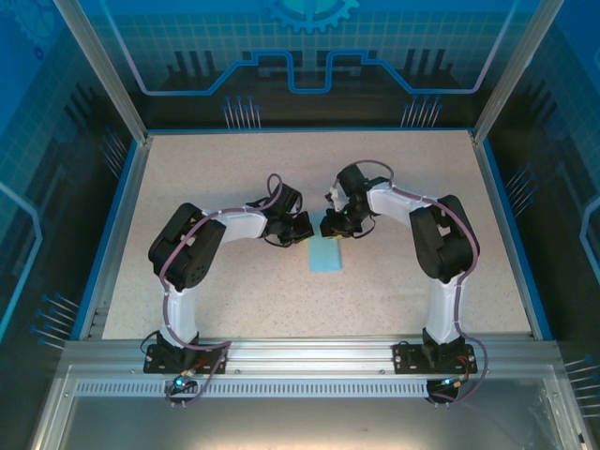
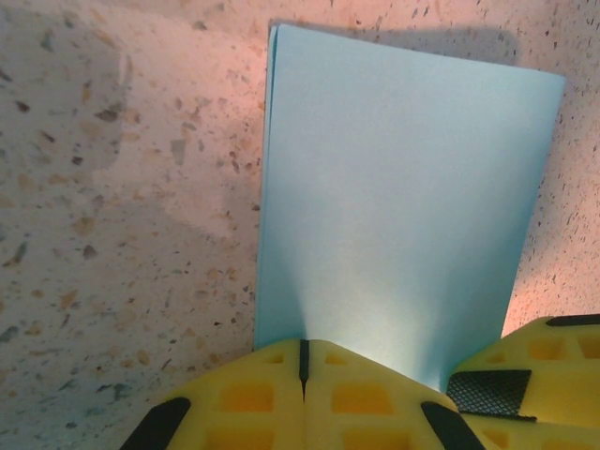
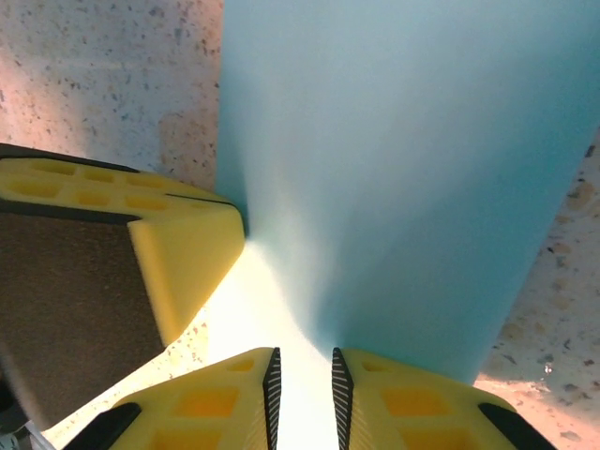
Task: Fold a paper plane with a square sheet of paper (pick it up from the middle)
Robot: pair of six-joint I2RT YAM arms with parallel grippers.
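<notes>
Folded square sheet of paper (image 1: 327,254) flat on speckled table (image 1: 234,300), left fingers (image 2: 302,361) together, right fingers (image 3: 302,380) part open above it

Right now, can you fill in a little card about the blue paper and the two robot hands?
paper: light-blue sheet, folded in half, lying on the speckled table
fold: doubled edge on the left in the left wrist view
left gripper: shut, at the sheet's left side
right gripper: narrow gap between the fingers, paper below them
both grippers: side by side about midway along the sheet
</notes>
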